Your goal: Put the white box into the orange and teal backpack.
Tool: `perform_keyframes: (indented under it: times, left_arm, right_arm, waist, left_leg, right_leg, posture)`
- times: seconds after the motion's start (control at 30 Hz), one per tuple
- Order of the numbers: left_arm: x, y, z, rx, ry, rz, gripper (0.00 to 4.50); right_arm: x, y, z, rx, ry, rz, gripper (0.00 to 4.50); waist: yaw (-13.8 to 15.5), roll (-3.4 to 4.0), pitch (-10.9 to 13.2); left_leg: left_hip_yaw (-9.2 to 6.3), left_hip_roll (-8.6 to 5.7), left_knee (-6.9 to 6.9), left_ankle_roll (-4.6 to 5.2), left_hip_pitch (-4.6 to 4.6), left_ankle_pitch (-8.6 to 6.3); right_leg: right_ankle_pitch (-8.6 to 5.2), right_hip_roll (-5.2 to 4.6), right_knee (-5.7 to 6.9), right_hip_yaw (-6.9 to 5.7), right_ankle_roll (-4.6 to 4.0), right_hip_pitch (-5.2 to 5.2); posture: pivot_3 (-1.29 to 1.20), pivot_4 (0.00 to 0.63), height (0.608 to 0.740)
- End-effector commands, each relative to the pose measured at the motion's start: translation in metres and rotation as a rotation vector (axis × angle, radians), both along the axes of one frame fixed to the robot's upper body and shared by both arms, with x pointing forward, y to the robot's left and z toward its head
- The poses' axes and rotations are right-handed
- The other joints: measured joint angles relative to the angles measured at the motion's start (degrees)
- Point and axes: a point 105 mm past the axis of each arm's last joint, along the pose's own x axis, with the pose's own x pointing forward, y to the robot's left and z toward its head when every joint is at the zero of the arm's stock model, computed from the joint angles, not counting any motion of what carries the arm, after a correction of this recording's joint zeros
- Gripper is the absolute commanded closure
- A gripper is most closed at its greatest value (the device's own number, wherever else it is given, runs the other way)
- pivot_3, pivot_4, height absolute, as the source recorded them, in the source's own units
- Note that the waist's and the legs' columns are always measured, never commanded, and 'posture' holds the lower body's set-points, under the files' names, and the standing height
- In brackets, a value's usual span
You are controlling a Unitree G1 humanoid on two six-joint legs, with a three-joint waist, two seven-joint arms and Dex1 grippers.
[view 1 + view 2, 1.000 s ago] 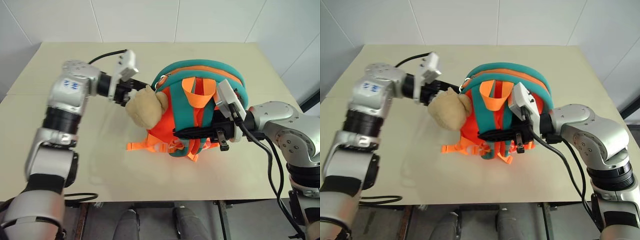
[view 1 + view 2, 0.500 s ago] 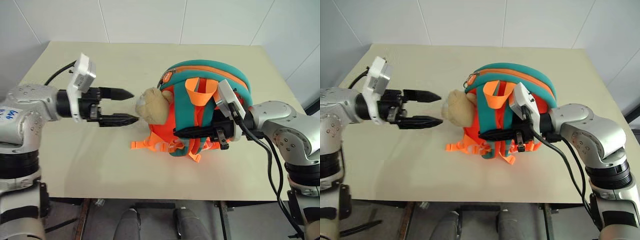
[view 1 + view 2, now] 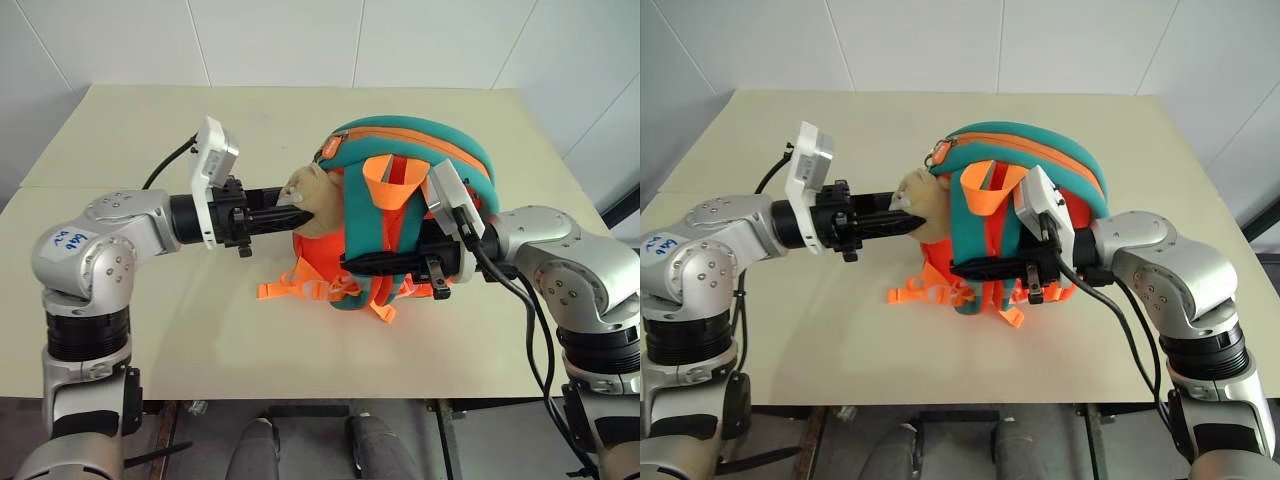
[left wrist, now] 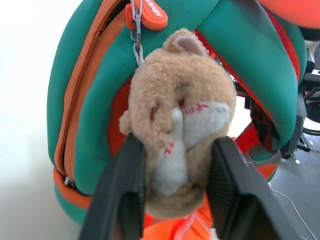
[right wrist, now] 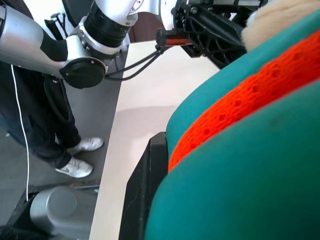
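The orange and teal backpack [image 3: 420,150] stands upright in the middle of the table, its straps toward me. A tan plush head [image 3: 318,192] hangs from its zipper on my left. My left gripper [image 3: 300,212] points level at it and is shut on the plush head [image 4: 180,110], one black finger on each side. From the right, my right gripper [image 3: 362,264] reaches across the front of the bag, shut on a teal strap [image 5: 250,190]. The white box is out of view.
Around the bag lies bare beige table [image 3: 200,340], and orange webbing loops [image 3: 290,290] trail from the bag's base toward the front edge. A person's legs and white shoes [image 5: 80,167] stand beside the table on my left side.
My left gripper, open and short of the plush head half a second ago, has moved in and closed on it. The right gripper has kept its hold on the strap.
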Motion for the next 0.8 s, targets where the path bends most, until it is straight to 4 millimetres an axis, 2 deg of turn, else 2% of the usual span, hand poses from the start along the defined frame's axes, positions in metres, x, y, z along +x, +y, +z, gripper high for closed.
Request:
perform_keyframes:
  times: [0.03, 0.27, 0.4, 0.53, 0.63, 0.8]
  left_arm:
    - [-0.002, 0.013, 0.015, 0.007, -0.005, 0.029, 3.69]
    - [0.007, 0.042, 0.015, 0.057, 0.062, 0.119, 3.78]
    - [0.019, 0.056, 0.009, 0.084, 0.084, 0.189, 3.78]
    - [0.038, 0.078, -0.018, 0.168, 0.162, 0.249, 3.78]
    - [0.046, 0.079, -0.028, 0.175, 0.203, 0.224, 3.78]
    - [0.057, 0.076, -0.061, 0.298, 0.270, 0.165, 3.78]
  right_arm:
    - [-0.009, -0.002, 0.018, 0.114, -0.097, 0.008, 4.50]
    - [-0.015, -0.004, 0.011, 0.137, -0.101, 0.012, 4.50]
    - [-0.017, -0.003, 0.010, 0.139, -0.100, 0.011, 4.50]
    - [-0.018, -0.002, 0.009, 0.142, -0.098, 0.011, 4.50]
    - [-0.017, -0.001, 0.010, 0.145, -0.098, 0.009, 4.50]
    - [-0.018, 0.002, 0.009, 0.147, -0.094, 0.010, 4.50]
  waist:
    - [-0.1, 0.00, 0.0]
    - [-0.3, 0.00, 0.0]
    - [-0.2, 0.01, 0.0]
    - [-0.2, 0.01, 0.0]
    - [-0.2, 0.00, 0.0]
    - [-0.2, 0.01, 0.0]
  left_leg:
    - [0.00, 0.00, -0.01, 0.00, 0.00, 0.00]
    - [0.01, 0.00, -0.10, 0.00, 0.03, 0.00]
    - [0.01, 0.00, -0.11, -0.01, 0.03, 0.00]
    - [0.02, 0.00, -0.14, -0.01, 0.06, 0.01]
    - [0.04, 0.00, -0.19, -0.01, 0.08, 0.01]
    - [0.05, 0.00, -0.30, -0.01, 0.06, 0.01]
  right_leg:
    - [0.00, 0.00, 0.00, 0.00, 0.00, 0.00]
    - [0.00, 0.01, -0.01, 0.00, 0.00, -0.03]
    - [-0.01, 0.01, -0.01, 0.00, -0.01, -0.03]
    - [-0.01, 0.01, -0.02, 0.00, -0.02, -0.03]
    - [-0.02, 0.01, -0.03, 0.00, -0.04, -0.04]
    - [-0.04, 0.01, -0.08, -0.01, -0.07, -0.07]
  posture:
    - [0.00, 0.150, 0.740]
    - [0.00, 0.150, 0.740]
    - [0.00, 0.150, 0.740]
    - [0.00, 0.150, 0.740]
    - [0.00, 0.150, 0.740]
    - [0.00, 0.150, 0.740]
